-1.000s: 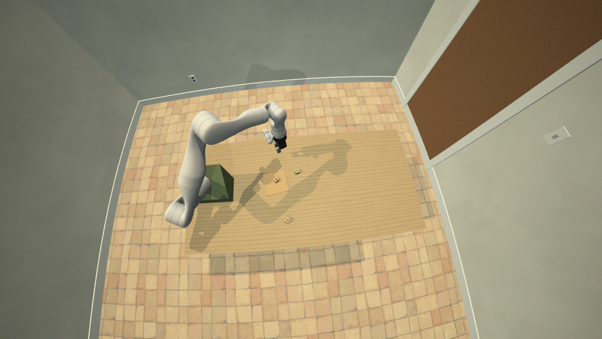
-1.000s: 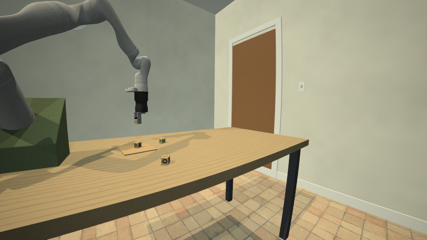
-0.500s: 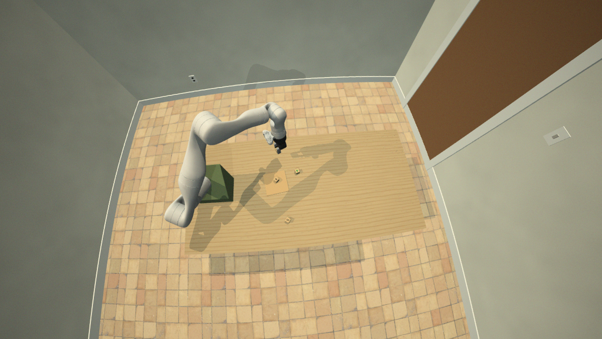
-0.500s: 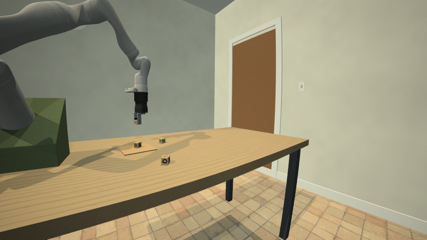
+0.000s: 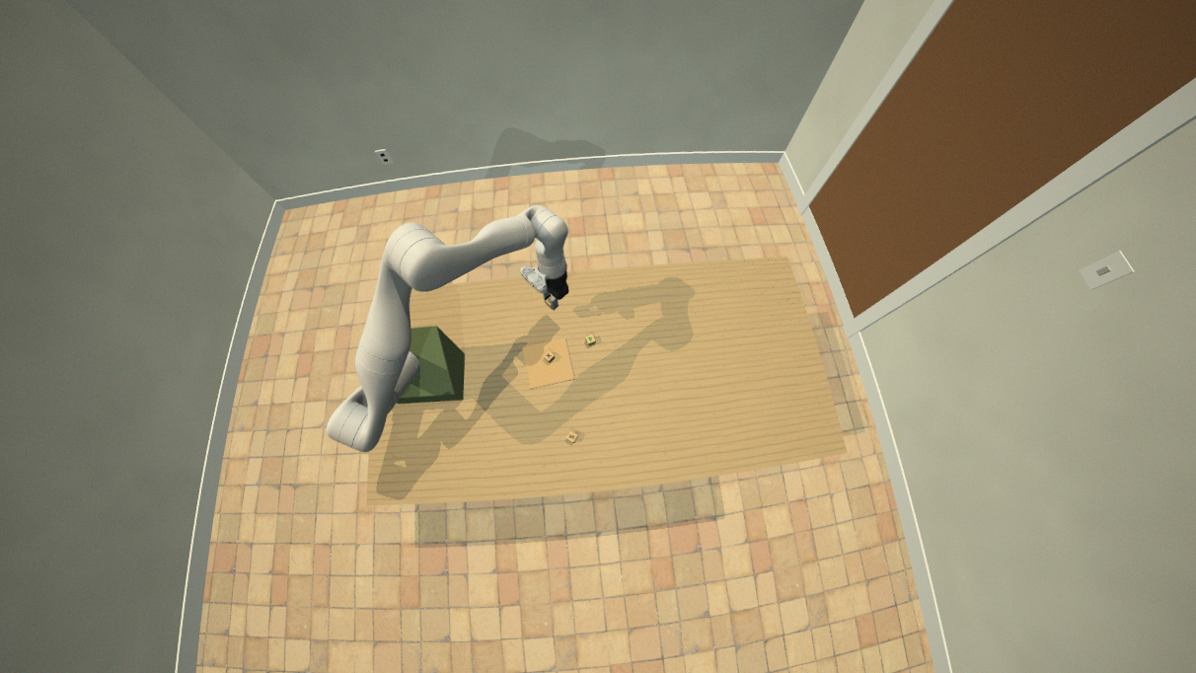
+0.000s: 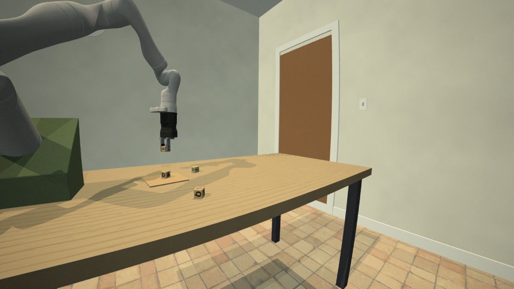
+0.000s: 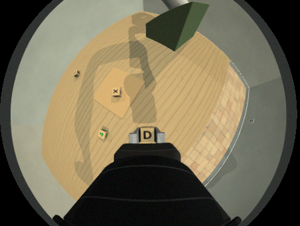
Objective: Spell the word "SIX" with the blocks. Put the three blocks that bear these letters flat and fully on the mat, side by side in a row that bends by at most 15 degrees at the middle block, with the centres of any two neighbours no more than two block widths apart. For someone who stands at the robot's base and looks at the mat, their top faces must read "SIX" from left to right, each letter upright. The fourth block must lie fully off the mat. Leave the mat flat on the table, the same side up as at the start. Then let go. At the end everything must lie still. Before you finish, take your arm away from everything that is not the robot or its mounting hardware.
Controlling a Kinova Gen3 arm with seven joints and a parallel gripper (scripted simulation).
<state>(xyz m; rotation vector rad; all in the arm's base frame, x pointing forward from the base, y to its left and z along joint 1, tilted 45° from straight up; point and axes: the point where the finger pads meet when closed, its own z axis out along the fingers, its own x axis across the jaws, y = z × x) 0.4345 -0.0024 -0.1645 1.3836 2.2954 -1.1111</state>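
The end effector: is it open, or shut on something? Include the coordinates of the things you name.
Shut on a wooden letter block (image 5: pixel 551 302) (image 6: pixel 163 148) (image 7: pixel 147 134): the wrist view shows it between both fingers, D showing.

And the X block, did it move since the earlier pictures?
No. The X block sits in the same spot on the mat, just as far from the green stand in the top view.
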